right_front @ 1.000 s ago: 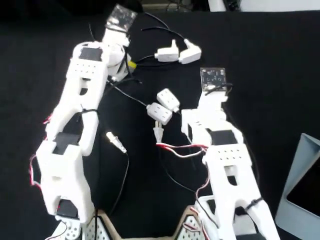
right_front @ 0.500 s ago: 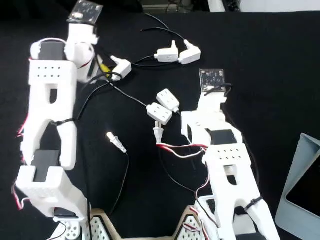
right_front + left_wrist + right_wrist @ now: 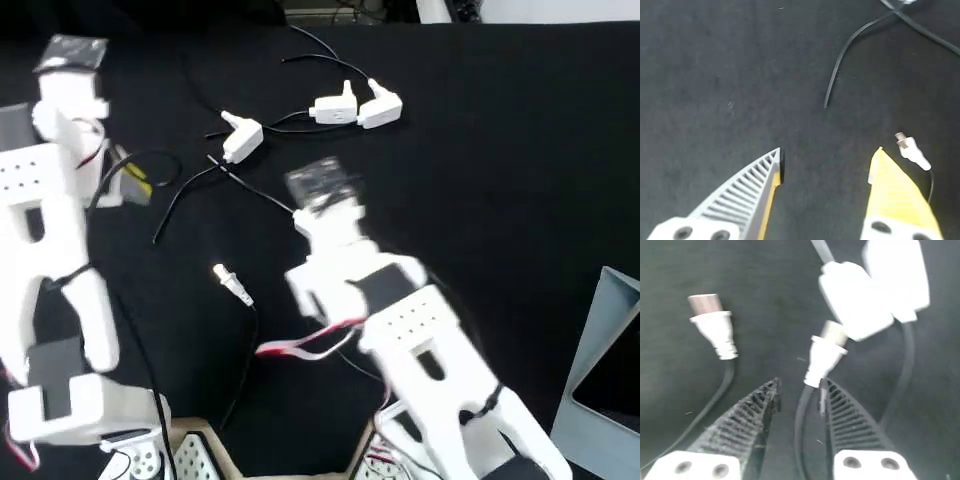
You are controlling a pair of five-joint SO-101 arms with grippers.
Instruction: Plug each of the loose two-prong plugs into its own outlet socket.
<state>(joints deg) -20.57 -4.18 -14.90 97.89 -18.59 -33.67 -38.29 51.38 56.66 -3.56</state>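
Over bare black cloth at the table's left, my left gripper [image 3: 827, 160] stands open with nothing in it. One loose white plug [image 3: 911, 150] lies just beyond its yellow finger [image 3: 890, 185]; in the high view this plug [image 3: 232, 283] is left of centre. My right gripper [image 3: 800, 387] is open just behind a second plug [image 3: 822, 357], whose black cord runs between the fingers. That plug's tip lies close to a white socket block [image 3: 855, 295], beside another block [image 3: 897, 275]. The left-of-centre plug [image 3: 715, 327] also lies nearby. The right arm [image 3: 350, 280] hides those blocks from above.
Three more white socket blocks lie at the back: one [image 3: 242, 138] and a pair [image 3: 335, 107], [image 3: 380, 105], with black cords trailing around them. A loose cord end [image 3: 826, 104] lies ahead of the left gripper. A grey-blue stand [image 3: 600, 380] sits at the right edge.
The left arm swung away to the left, uncovering a socket block at the back. The right arm swung left and now covers the two middle socket blocks.
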